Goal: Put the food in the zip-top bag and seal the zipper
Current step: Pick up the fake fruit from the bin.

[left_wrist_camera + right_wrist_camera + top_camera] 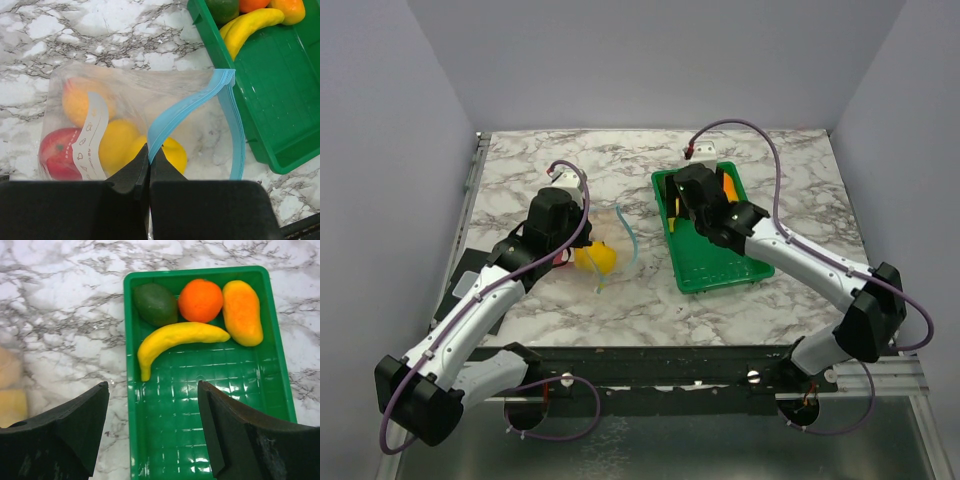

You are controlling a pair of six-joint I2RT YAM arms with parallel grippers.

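Left gripper [149, 167], bottom centre of its wrist view: jaws pinched tight on the zipper [186, 106], which runs up-right from them. I see the zip-top bag [130, 92] spread across the centre and left, its near edge cut off behind the gripper body. Inside it: red piece [55, 150], yellow bell pepper, hazy pale orange fruit [79, 100].

Right gripper [152, 435]: jaws wide, holding nothing, above the green tray [200, 440]. At the tray's top end lie the banana [175, 337], dark green piece [156, 304], orange [200, 300] and oblong orange-yellow fruit [242, 312].
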